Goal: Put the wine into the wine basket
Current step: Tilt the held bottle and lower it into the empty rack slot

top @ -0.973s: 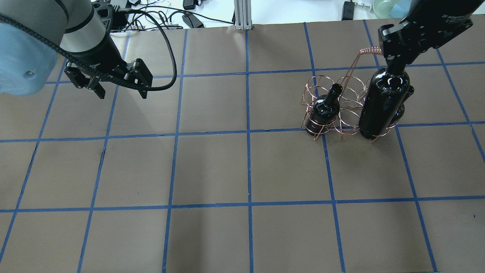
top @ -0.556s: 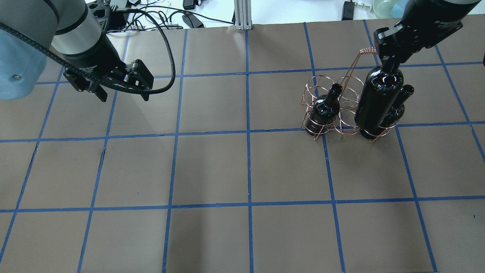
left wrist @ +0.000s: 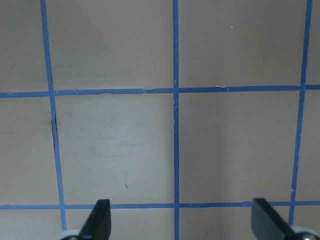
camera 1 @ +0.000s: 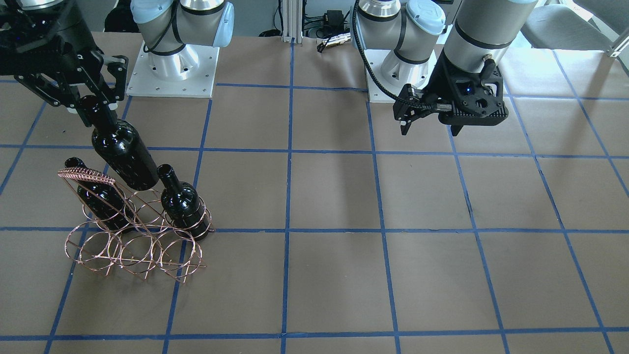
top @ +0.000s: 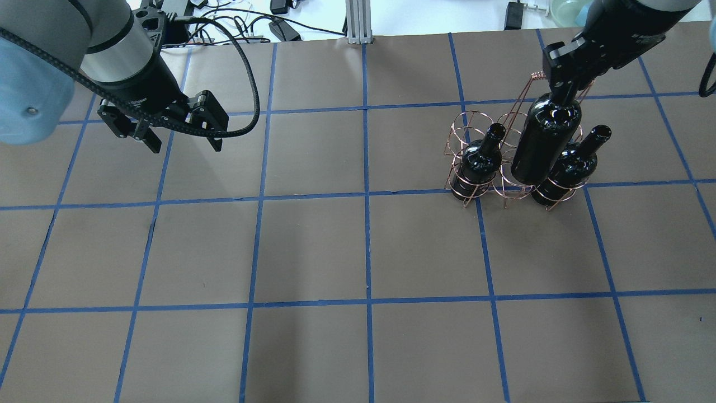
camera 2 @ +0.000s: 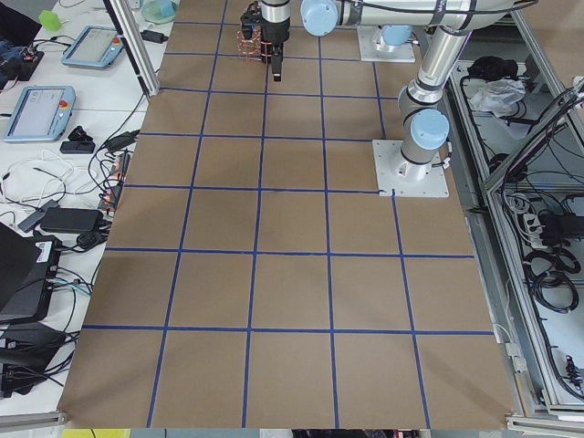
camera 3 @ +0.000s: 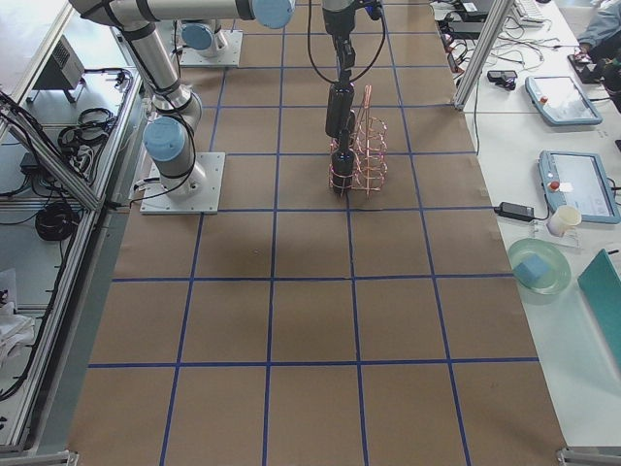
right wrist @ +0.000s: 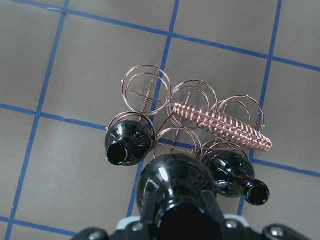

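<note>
My right gripper (top: 562, 78) is shut on the neck of a glossy black wine bottle (top: 545, 143). The bottle hangs tilted over the middle ring of the copper wire basket's (top: 475, 120) row on the robot's side. In the front-facing view the held bottle (camera 1: 120, 152) has its base just above the basket's rings (camera 1: 132, 250). Two look-alike bottles (top: 481, 159) (top: 568, 165) stand in the end rings of that row. In the right wrist view the held bottle (right wrist: 175, 190) sits between them, below the coil handle (right wrist: 220, 125). My left gripper (top: 176, 126) is open and empty, far to the left.
The basket's three rings on the far side from the robot (camera 1: 103, 248) hold nothing. Its tall handle (camera 1: 86, 175) rises close beside the held bottle. Cables and a metal post (top: 358, 22) lie beyond the table's far edge. The table top is brown with blue tape lines (top: 366, 193).
My right gripper has carried the bottle leftward in the overhead view, from above the right-end bottle to between the two seated bottles, and lower. My left arm has barely moved.
</note>
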`<state>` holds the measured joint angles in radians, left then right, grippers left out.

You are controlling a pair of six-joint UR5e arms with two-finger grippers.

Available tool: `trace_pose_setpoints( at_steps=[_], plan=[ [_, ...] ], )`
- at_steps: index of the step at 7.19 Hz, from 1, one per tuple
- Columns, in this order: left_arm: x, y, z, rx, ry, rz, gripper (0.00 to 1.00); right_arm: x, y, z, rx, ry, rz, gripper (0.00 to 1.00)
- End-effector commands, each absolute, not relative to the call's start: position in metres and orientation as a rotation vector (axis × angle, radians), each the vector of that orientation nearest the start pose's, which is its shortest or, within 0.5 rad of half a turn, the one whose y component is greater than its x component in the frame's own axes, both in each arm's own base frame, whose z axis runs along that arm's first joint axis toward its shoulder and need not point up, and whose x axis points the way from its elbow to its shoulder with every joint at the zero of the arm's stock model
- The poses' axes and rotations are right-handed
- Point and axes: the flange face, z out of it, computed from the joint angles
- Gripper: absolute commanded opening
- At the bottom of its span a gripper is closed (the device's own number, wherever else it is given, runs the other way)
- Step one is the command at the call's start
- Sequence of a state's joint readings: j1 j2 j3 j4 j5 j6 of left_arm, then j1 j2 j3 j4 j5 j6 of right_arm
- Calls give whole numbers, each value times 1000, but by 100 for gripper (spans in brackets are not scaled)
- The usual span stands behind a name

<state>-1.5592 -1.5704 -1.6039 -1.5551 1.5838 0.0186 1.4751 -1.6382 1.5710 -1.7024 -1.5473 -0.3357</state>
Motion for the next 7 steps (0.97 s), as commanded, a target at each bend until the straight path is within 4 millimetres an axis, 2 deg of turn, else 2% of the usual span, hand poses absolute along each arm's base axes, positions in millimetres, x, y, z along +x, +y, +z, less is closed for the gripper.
trace_pose_setpoints(
  at_steps=[1,4,7],
  plan=[
    [-131,-492,472,22,3141,29,100,82,-494,532,-421,3109,-328,0],
    [-132,-490,474,19,3157,26,100,73,-502,521,-394,3083,-342,0],
    [-129,-492,473,12,3148,24,100,71,-505,509,-446,3084,-383,0]
  ],
)
